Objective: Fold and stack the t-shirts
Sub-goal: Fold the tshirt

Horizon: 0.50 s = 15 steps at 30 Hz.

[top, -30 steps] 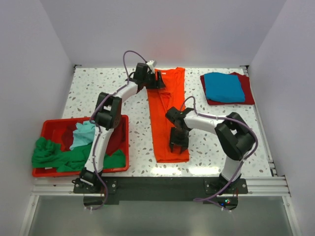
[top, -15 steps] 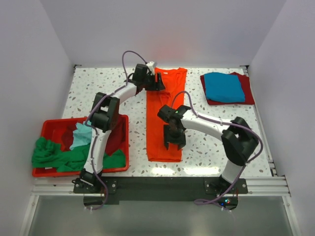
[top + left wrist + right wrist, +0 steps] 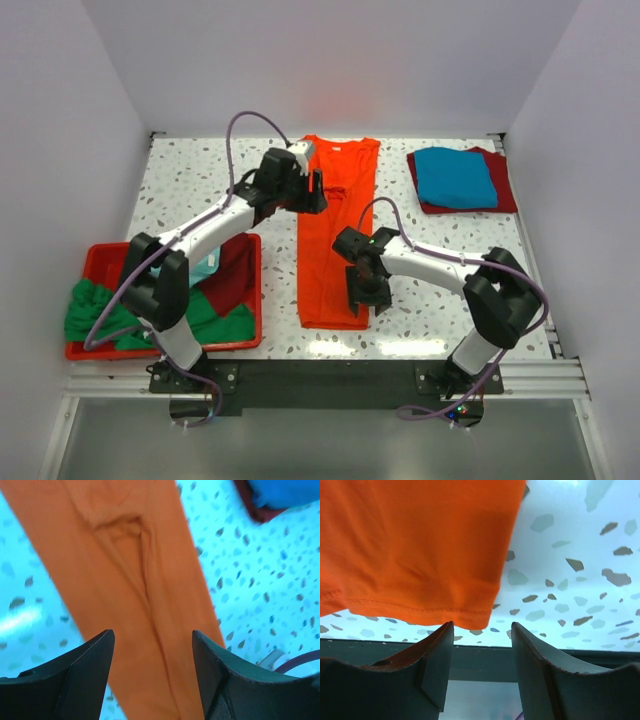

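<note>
The left gripper (image 3: 312, 190) hovers with its jaws apart and nothing between them, over the left edge of the orange t-shirt (image 3: 335, 240) near the collar end. The right gripper (image 3: 368, 292) is also spread and empty, low at the shirt's near right corner, with the stitched hem just ahead of it in its wrist view. The shirt lies flat in the middle of the table (image 3: 170, 180), folded lengthwise into a long narrow strip, collar far and hem near. It looks light, limp and thin, so it will likely sag and drag unless pinched through both layers. The near hem corners seem the best hold for folding it up toward the collar. A folded blue shirt (image 3: 455, 175) sits on a dark red shirt (image 3: 505, 185) at the far right, well apart. At the near left, a green shirt (image 3: 100, 315) spills over a red bin (image 3: 120, 247). The tabletop is smooth speckled stone-pattern, enclosed by plain white walls (image 3: 350, 60).
</note>
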Each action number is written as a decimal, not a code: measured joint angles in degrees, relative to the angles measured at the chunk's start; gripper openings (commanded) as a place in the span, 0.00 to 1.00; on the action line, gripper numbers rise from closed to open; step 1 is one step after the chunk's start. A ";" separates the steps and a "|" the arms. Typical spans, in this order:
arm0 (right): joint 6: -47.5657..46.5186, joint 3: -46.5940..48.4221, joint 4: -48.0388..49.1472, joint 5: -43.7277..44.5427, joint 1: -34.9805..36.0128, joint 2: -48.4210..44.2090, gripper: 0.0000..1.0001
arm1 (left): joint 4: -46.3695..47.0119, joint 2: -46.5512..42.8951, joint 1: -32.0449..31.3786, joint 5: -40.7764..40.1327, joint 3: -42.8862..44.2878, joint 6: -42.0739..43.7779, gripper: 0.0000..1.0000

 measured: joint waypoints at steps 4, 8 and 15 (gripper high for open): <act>-0.94 -0.09 2.99 -0.09 0.00 0.46 0.50 | -6.19 -1.77 -1.68 -3.04 -7.26 0.39 0.68; -1.66 -1.22 5.81 -0.20 0.02 1.66 0.44 | -12.00 -1.77 -4.11 -4.70 -12.76 0.37 0.67; -2.16 -2.84 6.54 -0.22 0.00 4.50 0.35 | -18.91 -3.69 -4.90 -6.67 -15.41 0.33 0.67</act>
